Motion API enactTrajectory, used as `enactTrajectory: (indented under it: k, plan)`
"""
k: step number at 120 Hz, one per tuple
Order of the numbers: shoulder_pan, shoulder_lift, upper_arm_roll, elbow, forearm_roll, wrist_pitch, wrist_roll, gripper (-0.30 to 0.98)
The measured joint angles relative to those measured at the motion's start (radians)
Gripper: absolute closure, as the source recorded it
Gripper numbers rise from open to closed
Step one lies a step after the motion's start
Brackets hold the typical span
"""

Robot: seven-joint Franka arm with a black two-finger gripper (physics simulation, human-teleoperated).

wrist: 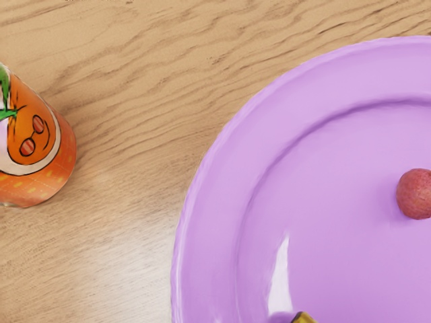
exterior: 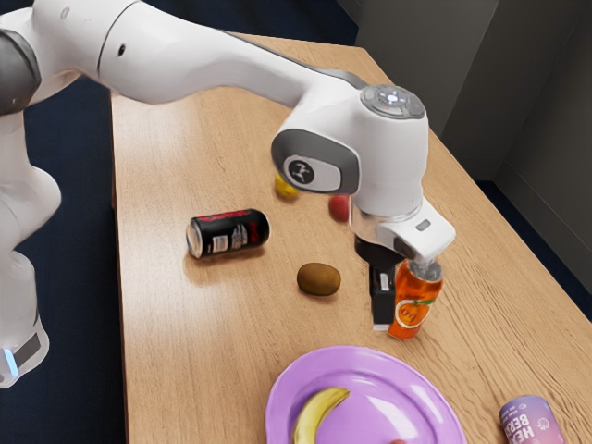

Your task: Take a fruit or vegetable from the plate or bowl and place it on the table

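Pale wood of the table [exterior: 185, 351] carries a kiwi [exterior: 319, 279] and a black can [exterior: 228, 233], both outside the purple plate [exterior: 287, 392]. On this plate lie a yellow banana [exterior: 318, 417] and, well apart from it, a round reddish fruit [wrist: 415, 194]; either one can serve for my task. My gripper [exterior: 382, 324] is just beside the orange can [exterior: 413, 301], before the plate's rim. Whether my jaws are open or closed, I cannot tell. I judge that the approach is in hand: next I should move over the plate, align above one fruit, and only then descend, carefully not pushing the can.
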Motion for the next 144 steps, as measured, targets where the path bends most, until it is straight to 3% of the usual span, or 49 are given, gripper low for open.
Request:
enactTrajectory:
  k: [32,83,115,136,144]
  plan:
    - [0.006,0.000,0.000,0.000,0.001,0.012,-0.019,0.00]
    - [-0.204,0.034,0.001,-0.017,-0.018,0.035,-0.034,0.00]
    - [-0.078,0.056,0.006,-0.034,-0.077,0.107,-0.013,0.00]
    - [-0.105,0.056,0.005,-0.034,-0.088,0.133,0.002,0.00]
    - [-0.114,0.056,0.007,-0.045,-0.121,0.151,0.017,0.00]
